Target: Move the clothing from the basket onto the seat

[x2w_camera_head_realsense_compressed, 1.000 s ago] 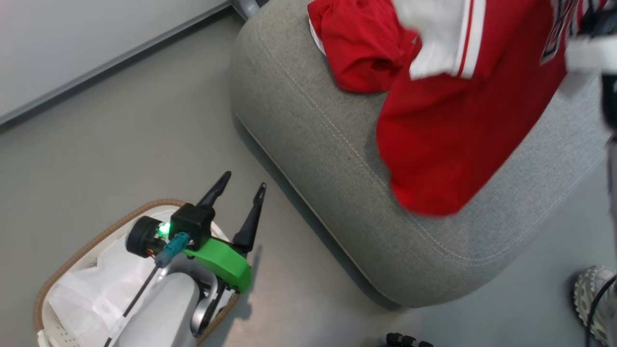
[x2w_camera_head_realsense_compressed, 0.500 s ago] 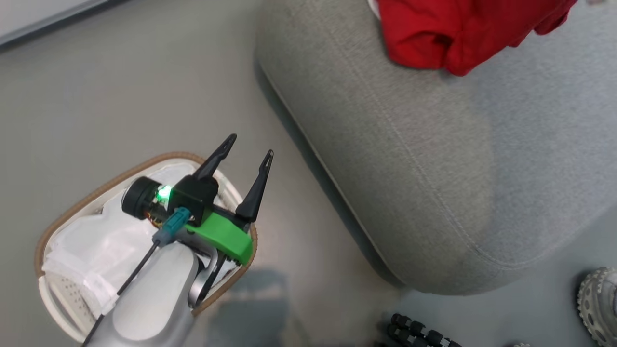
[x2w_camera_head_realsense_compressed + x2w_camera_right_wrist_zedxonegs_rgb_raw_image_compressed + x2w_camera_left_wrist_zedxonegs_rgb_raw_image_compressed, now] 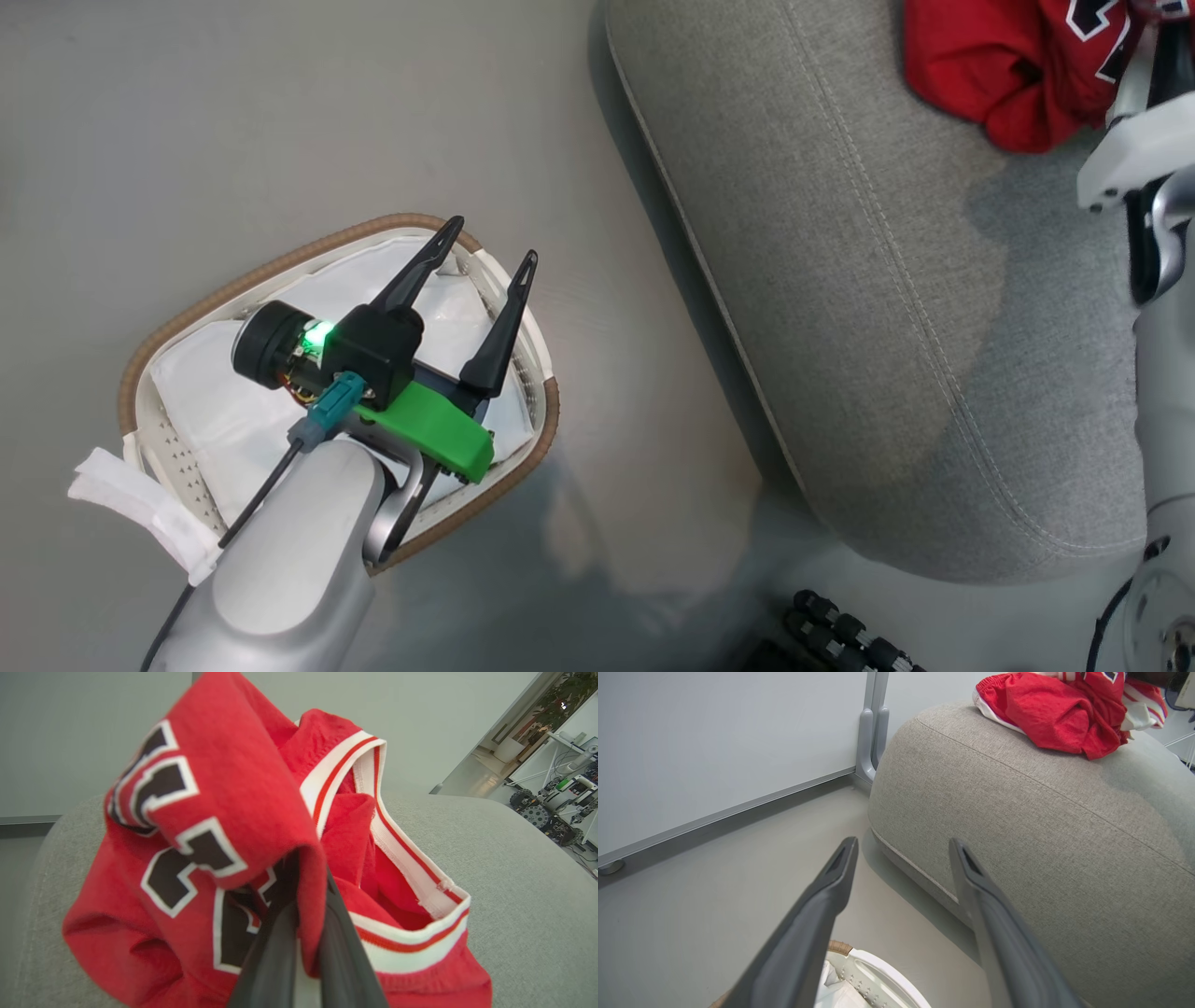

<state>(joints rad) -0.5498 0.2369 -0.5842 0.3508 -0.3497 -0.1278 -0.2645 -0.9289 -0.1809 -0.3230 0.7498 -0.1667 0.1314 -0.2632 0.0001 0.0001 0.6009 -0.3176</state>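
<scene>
1. The seat [image 3: 887,327] takes up the head view from 12 to 4 o'clock.
2. The basket [image 3: 233,289] stands on the floor at 8 o'clock, apart from the seat, with its white liner [image 3: 215,411] showing inside.
3. The clothing [image 3: 1008,65] lies bunched on the seat at 1 o'clock.
4. My left claw [image 3: 494,238] hovers over the basket, fingers spread wide.
5. My right claw [image 3: 306,914] is clamped on a fold of the clothing, over the seat.
</scene>
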